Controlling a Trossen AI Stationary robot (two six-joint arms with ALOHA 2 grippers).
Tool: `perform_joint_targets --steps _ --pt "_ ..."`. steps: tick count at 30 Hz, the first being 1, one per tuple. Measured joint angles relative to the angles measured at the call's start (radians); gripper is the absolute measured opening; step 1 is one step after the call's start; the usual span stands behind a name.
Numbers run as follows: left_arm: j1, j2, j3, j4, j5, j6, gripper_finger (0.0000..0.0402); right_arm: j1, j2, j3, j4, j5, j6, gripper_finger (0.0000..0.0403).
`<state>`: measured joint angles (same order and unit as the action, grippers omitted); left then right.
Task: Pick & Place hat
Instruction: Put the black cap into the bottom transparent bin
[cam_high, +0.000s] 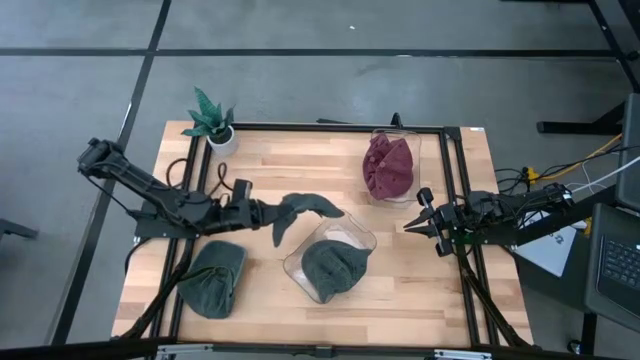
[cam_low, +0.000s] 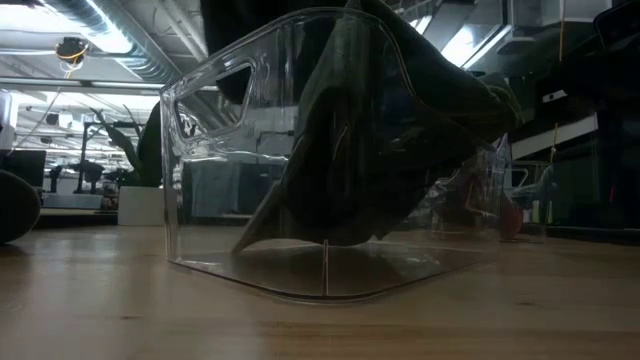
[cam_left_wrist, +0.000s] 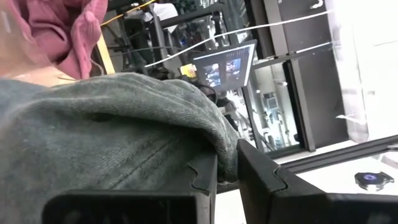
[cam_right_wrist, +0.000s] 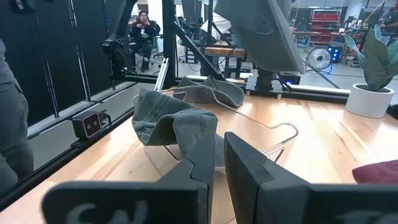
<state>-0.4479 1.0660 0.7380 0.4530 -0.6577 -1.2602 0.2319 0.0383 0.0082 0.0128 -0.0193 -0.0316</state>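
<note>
Left gripper (cam_high: 268, 210) clenched on grey hat (cam_high: 303, 210), mid-table beside clear bin (cam_high: 330, 262). Right gripper (cam_high: 418, 222) clenched, empty, near right edge.

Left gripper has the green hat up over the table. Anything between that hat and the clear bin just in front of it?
Nothing visible blocks it. The left gripper holds the green hat just beside the clear bin, with only bare table between. The bin already holds another green hat, filling much of it.
</note>
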Motion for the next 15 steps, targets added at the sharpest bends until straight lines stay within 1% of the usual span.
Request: perform_joint_targets --steps 4,8,11,15 --pt "-0.027 0.092 0.072 0.008 -0.032 0.001 0.0036 0.0 0.0 0.0 0.0 0.0 0.001 0.0036" --pt "-0.048 0.197 0.141 0.065 -0.046 0.008 0.0036 0.0 0.0 0.0 0.0 0.0 0.0 0.0036" --pt "-0.059 0.274 0.191 0.076 -0.07 -0.003 0.0036 0.0 0.0 0.0 0.0 0.0 -0.001 0.0036" --pt "-0.069 0.38 0.253 0.084 -0.144 -0.048 0.0036 0.0 0.0 0.0 0.0 0.0 0.001 0.0036"
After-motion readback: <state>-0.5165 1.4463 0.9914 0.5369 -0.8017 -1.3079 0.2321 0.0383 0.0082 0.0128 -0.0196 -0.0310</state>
